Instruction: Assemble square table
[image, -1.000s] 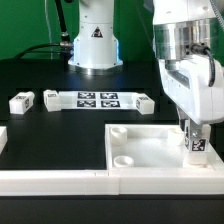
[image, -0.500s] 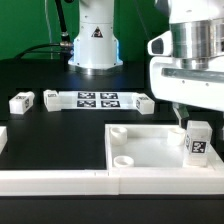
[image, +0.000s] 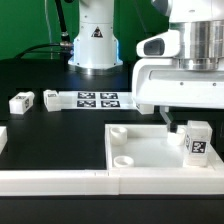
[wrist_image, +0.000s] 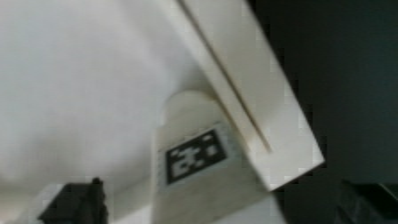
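Note:
The white square tabletop (image: 150, 152) lies at the front on the exterior view's right, hollow side up, with round corner sockets. One white tagged leg (image: 196, 140) stands upright in its corner on the exterior view's right, by the rim. My gripper (image: 176, 118) hangs around that leg, open and holding nothing. In the wrist view the leg (wrist_image: 192, 140) with its tag stands against the tabletop rim (wrist_image: 249, 90). It lies between my spread dark fingertips (wrist_image: 79, 202), which are clear of it.
Two loose white legs (image: 22, 101) (image: 51, 98) lie at the back left beside the marker board (image: 98, 99). A long white rail (image: 50, 181) runs along the front edge. The robot base (image: 95, 42) stands at the back.
My gripper has let go of the leg. The leg stays standing in the corner.

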